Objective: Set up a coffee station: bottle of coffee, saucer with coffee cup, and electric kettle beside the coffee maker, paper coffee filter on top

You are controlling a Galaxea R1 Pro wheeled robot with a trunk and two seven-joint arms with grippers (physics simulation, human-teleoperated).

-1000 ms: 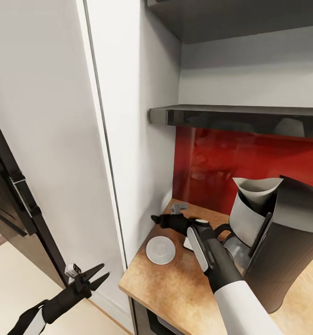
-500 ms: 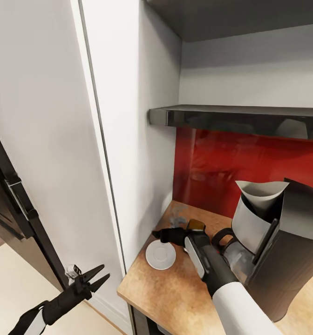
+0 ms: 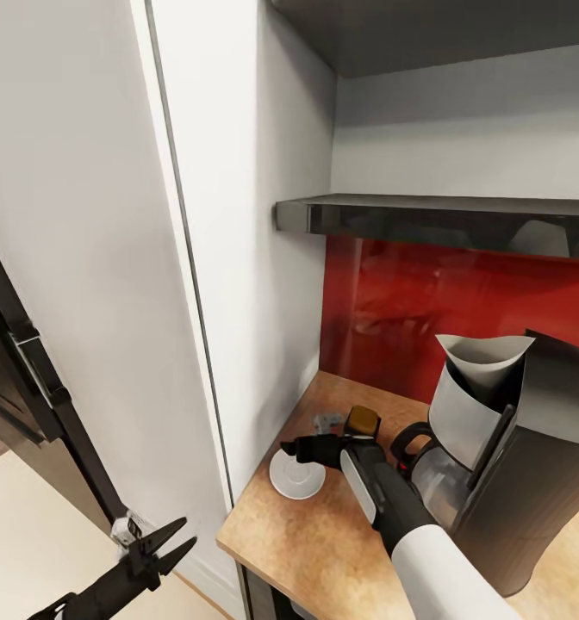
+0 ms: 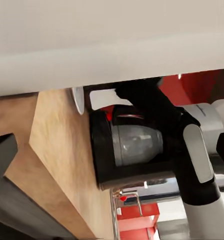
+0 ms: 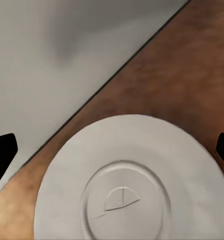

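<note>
The saucer [image 3: 296, 475] lies flat, face up, on the kitchen countertop [image 3: 315, 542] near its left end, beside the coffee maker [image 3: 518, 465]. The right gripper [image 3: 300, 447] hovers over it, jaws spread wide, saucer [image 5: 129, 180] between them, untouched. The arm hides part of the saucer's back rim. The left gripper [image 3: 171, 540] hangs low, jaws apart, empty.

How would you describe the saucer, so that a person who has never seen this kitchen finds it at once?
Start at the coffee maker on the kitchen countertop below the red wall panel. To its left, near the tall white cabinet, lies the saucer, under the right gripper. It is the only flat, round, white plate there, and it is empty.
</note>
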